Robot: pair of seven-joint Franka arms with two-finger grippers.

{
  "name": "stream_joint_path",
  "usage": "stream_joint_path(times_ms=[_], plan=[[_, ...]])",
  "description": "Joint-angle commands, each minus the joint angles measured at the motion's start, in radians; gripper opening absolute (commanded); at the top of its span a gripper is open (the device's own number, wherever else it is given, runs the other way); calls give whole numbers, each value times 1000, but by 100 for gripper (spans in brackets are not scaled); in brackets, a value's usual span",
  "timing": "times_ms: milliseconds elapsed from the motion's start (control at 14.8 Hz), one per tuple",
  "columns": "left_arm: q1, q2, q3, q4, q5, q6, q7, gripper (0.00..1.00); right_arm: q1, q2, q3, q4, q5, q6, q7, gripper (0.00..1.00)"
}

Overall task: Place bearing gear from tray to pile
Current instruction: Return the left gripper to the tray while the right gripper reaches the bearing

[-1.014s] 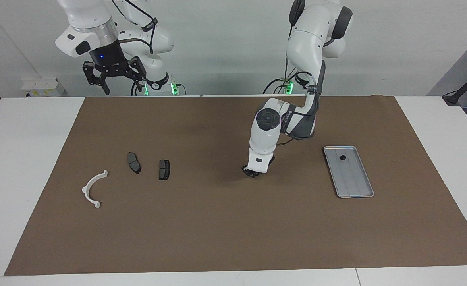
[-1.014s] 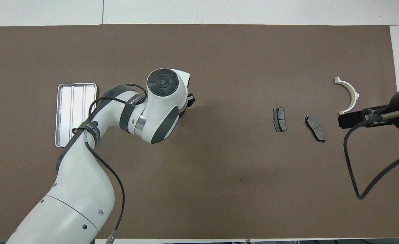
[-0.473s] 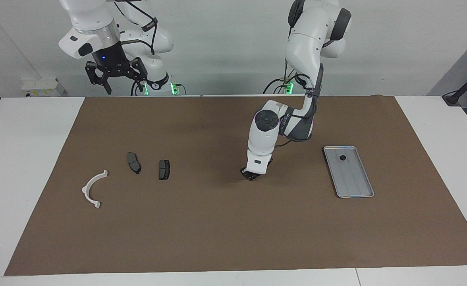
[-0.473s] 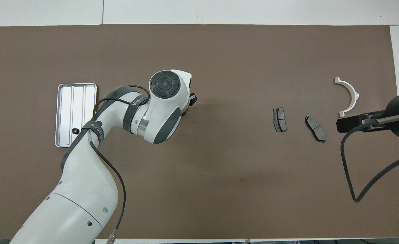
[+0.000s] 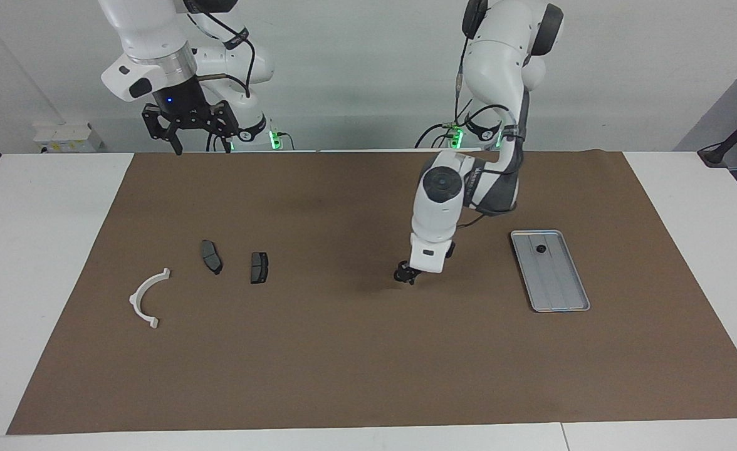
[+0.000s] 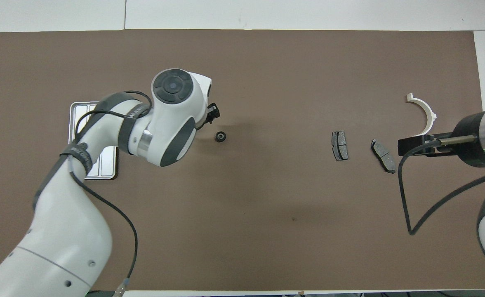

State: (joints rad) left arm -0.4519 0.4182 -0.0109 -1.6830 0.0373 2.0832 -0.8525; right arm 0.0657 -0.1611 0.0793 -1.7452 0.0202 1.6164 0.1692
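Released from the left pincer (image 5: 406, 275) within the last second, the bearing gear (image 6: 220, 136) lay free on the brown mat (image 5: 343, 363). That pincer had lifted clear and swung back a little toward the tray (image 5: 559, 285).

The right pincer (image 5: 200, 141) hung raised about midway between the mat's near and far edges, toward the right arm's end of the desk (image 5: 49, 250). Its fingers stood apart and gripped nothing. It had drifted slightly toward the left arm's end since the earlier frame.

The pile had not shifted. It consisted of 1 white semicircular bracket (image 5: 135, 295) and 2 dark grey pads (image 5: 211, 256) (image 5: 259, 267), lying near one another but not touching.

The gear was a small, round, black part with a darker hollow at its middle. It rested flat on the mat, well apart from the pile, between the pile and the tray and closer to the tray.

In the overhead view the left pincer hovered just beside the gear without touching it. In the facing view the 2 merged into 1 dark shape, and whether the pincer was apart or together could not be told.

The silver-grey, ridged tray sat where it had been, toward the left arm's end. It carried 1 small dark part (image 5: 541, 248) near the end closest to the robots.
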Motion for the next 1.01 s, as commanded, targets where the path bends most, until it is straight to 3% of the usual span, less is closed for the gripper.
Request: stream_joint_path(times_ms=[0, 203, 541, 608, 946], plan=[[135, -177, -9, -196, 12, 0, 234, 100, 60, -18, 5, -63, 27, 77, 177, 100], [238, -183, -8, -202, 12, -15, 474, 100, 150, 26, 5, -70, 26, 125, 396, 100], [403, -187, -9, -218, 12, -9, 754, 80, 304, 149, 5, -65, 27, 270, 700, 100], [412, -193, -9, -236, 12, -6, 786, 74, 334, 184, 5, -59, 26, 302, 763, 100], [469, -257, -9, -407, 12, 92, 888, 74, 472, 423, 2, 70, 4, 412, 1010, 100]])
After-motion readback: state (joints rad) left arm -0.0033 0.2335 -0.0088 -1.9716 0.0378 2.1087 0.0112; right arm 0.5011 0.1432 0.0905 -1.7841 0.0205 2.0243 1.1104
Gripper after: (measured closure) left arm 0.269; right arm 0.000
